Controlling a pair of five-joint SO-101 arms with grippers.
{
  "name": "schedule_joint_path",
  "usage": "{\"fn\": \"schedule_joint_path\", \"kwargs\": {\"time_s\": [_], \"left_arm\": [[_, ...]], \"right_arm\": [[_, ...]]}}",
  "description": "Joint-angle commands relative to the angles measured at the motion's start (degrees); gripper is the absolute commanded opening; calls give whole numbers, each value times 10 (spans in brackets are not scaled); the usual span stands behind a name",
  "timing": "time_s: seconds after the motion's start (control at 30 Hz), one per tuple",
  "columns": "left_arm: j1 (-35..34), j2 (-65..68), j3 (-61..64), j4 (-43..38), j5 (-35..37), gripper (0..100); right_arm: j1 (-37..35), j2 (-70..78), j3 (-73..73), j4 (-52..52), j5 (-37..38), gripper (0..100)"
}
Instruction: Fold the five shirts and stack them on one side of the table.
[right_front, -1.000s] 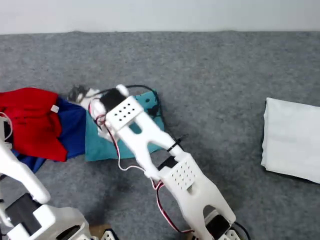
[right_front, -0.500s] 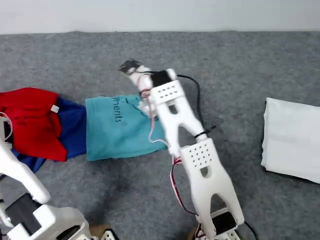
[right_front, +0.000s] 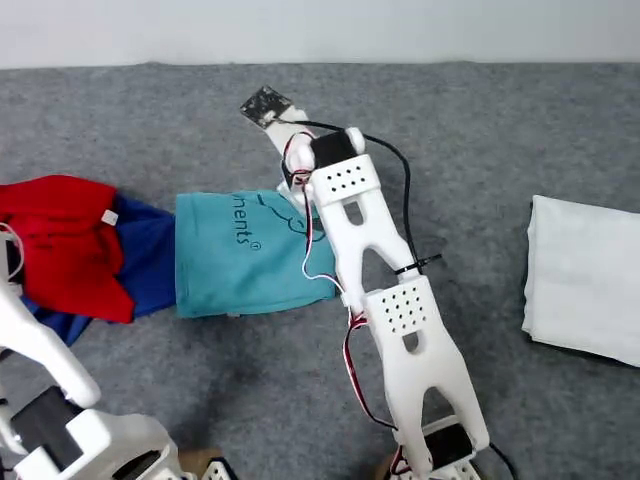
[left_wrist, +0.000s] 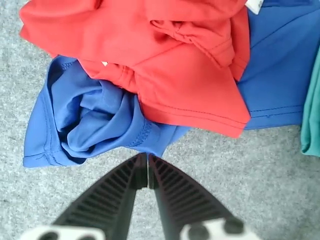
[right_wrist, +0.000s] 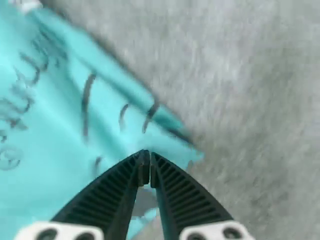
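A teal shirt (right_front: 240, 255) lies folded flat on the grey table, print facing up. My right gripper (right_front: 297, 196) is at its far right corner, shut on the fabric edge (right_wrist: 172, 131); the closed tips (right_wrist: 145, 169) pinch the teal shirt (right_wrist: 50, 125). To the left lies a crumpled red shirt (right_front: 60, 240) on top of a blue shirt (right_front: 150, 255). My left gripper (left_wrist: 148, 172) hangs shut and empty over bare table, just short of the blue shirt (left_wrist: 95, 120) and the red shirt (left_wrist: 175, 55). A folded white shirt (right_front: 585, 280) rests at the table's right side.
The right arm (right_front: 390, 300) stretches from the front edge across the middle of the table. The left arm's base (right_front: 60, 420) sits at the front left corner. Bare grey table (right_front: 480, 140) shows at the back and between the teal and white shirts.
My right gripper swung right and away from the front, dragging the teal shirt slightly to the right. The left arm kept still.
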Motion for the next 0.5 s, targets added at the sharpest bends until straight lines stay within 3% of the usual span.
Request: {"fn": "schedule_joint_path", "kwargs": {"time_s": [0.0, 0.27, 0.47], "left_arm": [[0, -27, -3, -9, -3, 15], [0, -27, -3, -9, -3, 15], [0, -27, -3, -9, -3, 15]], "right_arm": [[32, 25, -18, -54, 26, 9], [66, 37, -93, 7, 25, 9], [2, 22, -179, 85, 24, 9]]}}
